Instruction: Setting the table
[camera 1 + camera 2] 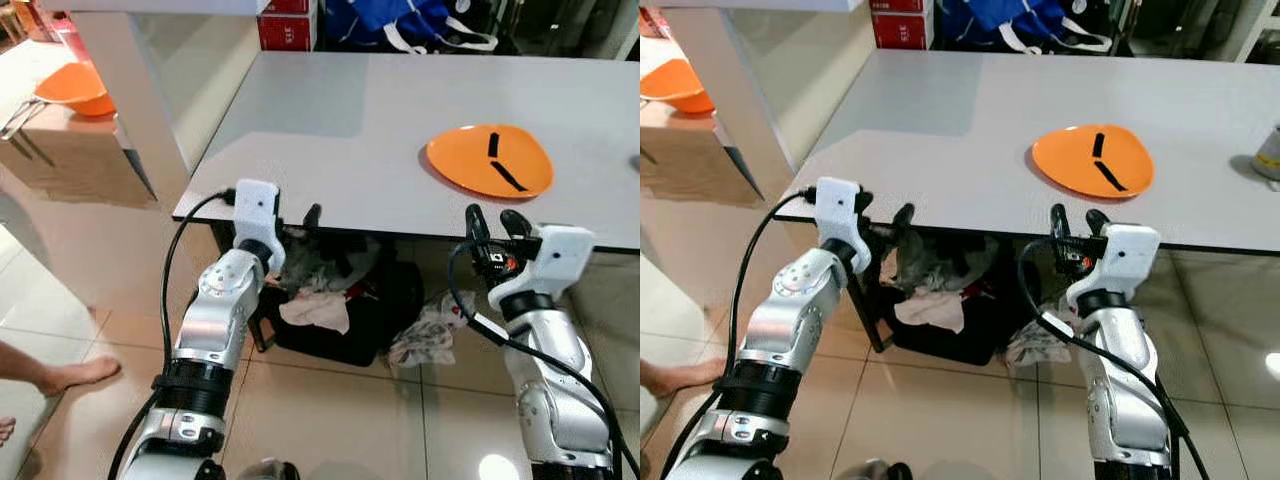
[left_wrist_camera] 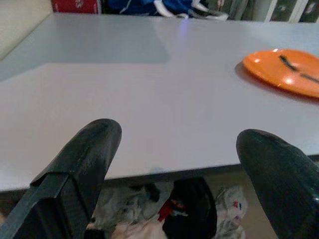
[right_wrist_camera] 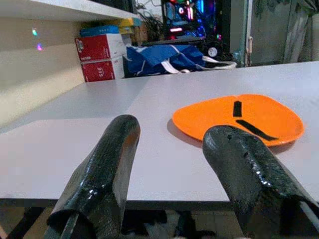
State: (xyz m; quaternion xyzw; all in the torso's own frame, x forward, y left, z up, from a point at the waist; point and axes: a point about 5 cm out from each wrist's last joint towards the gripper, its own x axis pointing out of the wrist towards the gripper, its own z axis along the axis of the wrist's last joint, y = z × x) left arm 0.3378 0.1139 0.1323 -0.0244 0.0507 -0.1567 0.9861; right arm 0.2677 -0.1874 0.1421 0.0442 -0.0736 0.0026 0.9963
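An orange plate [image 1: 490, 160] lies on the right part of the grey table [image 1: 330, 120], with two black strips [image 1: 508, 177] resting on it. My left gripper [image 1: 296, 224] is raised at the table's near edge, left of the middle. It is open and holds nothing, and its fingers [image 2: 84, 164] frame the bare tabletop. My right gripper [image 1: 495, 222] is at the same edge, just in front of the plate [image 3: 239, 117] but not touching it. It is also open, with nothing between its fingers [image 3: 104, 174].
Under the table stands a black bag [image 1: 340, 310] stuffed with cloths. An orange bowl [image 1: 75, 90] rests on a side surface at far left. A person's bare foot [image 1: 70, 375] is on the floor at left. A red box [image 1: 287, 25], a blue bag [image 1: 400, 20] and a metal container [image 1: 1268, 152] border the table.
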